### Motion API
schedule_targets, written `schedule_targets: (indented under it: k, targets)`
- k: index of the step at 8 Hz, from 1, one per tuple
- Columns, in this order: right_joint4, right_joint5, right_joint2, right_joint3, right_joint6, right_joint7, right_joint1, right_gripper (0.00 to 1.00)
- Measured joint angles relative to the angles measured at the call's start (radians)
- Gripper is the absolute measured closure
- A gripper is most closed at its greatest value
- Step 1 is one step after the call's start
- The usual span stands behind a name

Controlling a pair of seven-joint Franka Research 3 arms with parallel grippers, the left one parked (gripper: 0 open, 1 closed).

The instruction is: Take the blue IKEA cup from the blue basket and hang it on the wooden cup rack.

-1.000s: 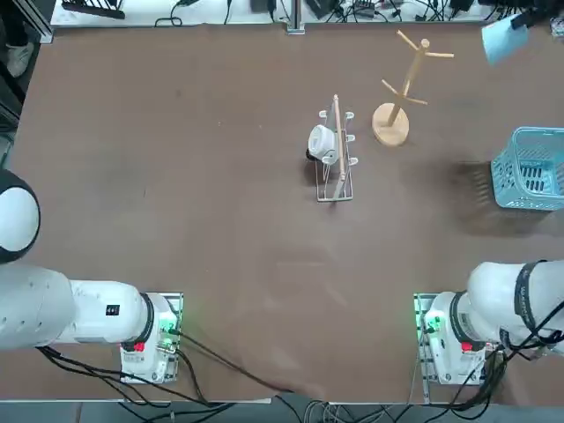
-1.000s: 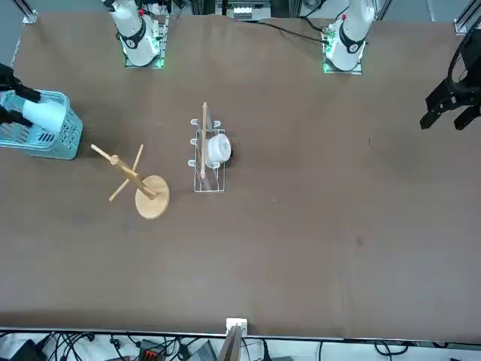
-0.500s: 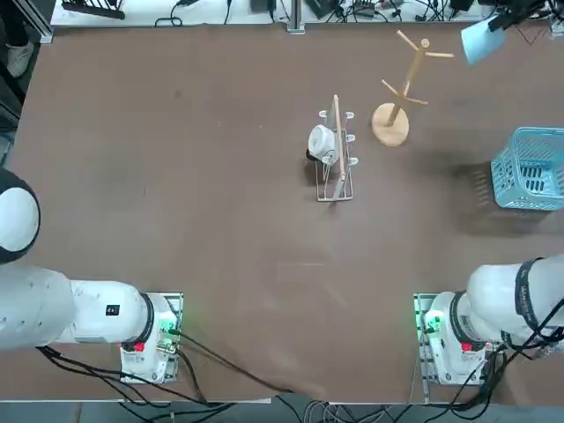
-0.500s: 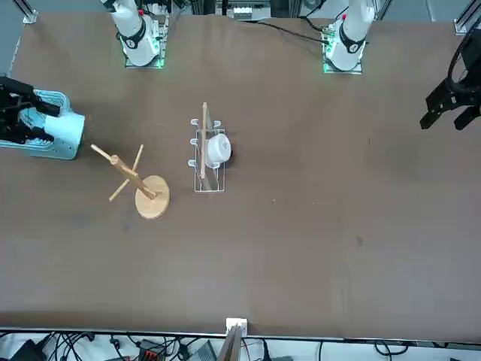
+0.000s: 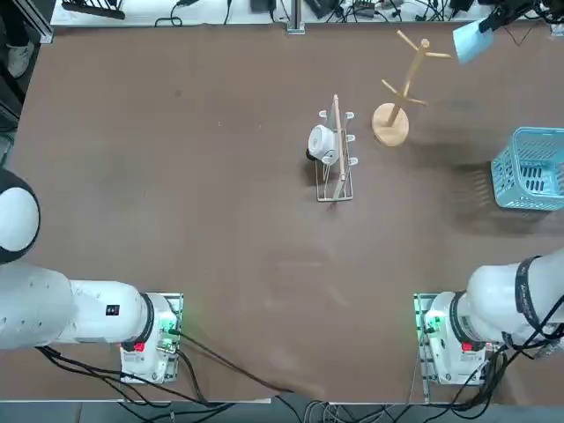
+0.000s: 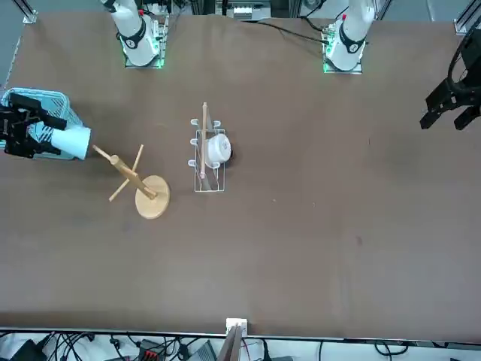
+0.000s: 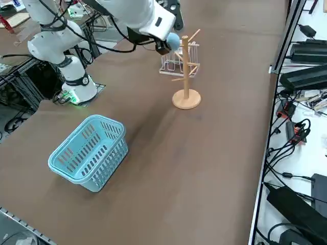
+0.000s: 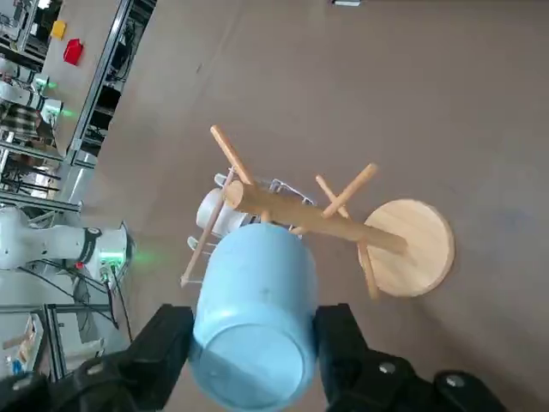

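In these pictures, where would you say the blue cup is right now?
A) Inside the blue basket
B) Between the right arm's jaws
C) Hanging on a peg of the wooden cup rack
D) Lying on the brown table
B: the blue cup sits between the right jaws, off the table and hung on no peg.

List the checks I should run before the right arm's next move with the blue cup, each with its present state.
1. Blue cup held between the fingers of the right gripper: ok.
2. Cup out of the blue basket: ok.
3. Wooden mug tree standing upright on its base: ok.
4. Pegs without cups on them: ok; the white cup is on the wire rack.
5. Cup handle lined up with a peg: cannot tell, handle not visible.
6. Cup hung on a peg: not ok, not yet.
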Motion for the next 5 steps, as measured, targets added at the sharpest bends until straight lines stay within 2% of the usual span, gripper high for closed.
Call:
schedule_targets:
  k: [5]
  targets:
    - [0.002,0.006,0.046,0.000,0.062,-0.003,0.064,0.18]
